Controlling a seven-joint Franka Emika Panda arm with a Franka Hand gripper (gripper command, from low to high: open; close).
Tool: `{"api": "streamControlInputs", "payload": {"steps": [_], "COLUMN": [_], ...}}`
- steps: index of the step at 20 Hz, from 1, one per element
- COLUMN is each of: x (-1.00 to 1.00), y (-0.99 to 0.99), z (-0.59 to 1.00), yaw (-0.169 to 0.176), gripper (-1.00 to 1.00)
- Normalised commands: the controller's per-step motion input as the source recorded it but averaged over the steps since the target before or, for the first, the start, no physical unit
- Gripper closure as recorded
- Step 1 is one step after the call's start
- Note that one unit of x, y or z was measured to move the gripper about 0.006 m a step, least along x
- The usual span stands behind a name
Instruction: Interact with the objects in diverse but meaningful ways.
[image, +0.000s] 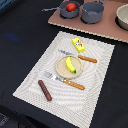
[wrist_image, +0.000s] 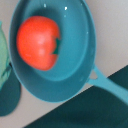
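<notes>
A red tomato lies inside a dark grey long-handled pan at the back of the exterior view. The wrist view looks straight down on that tomato, with its green stem end showing, and on the pan with its handle. Beside the pan stands a grey pot. On the striped mat lie a yellow banana, a flat yellow packet and a brown sausage stick. No gripper fingers show in either view.
The banana rests on a round tan plate, between an orange-handled fork and knife. The pan and pot stand on a tan board, with a pale bowl at the exterior view's right. The tabletop is dark.
</notes>
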Motion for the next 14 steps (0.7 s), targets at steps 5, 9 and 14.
{"api": "streamControlInputs", "payload": {"steps": [5,9,14], "x": [0.46,0.28,0.06], "y": [-0.43,-0.26,-0.04], "z": [-0.26,-0.47,-0.41], "yaw": [0.060,0.056,0.033], "gripper": [-1.00,-1.00,-1.00]}}
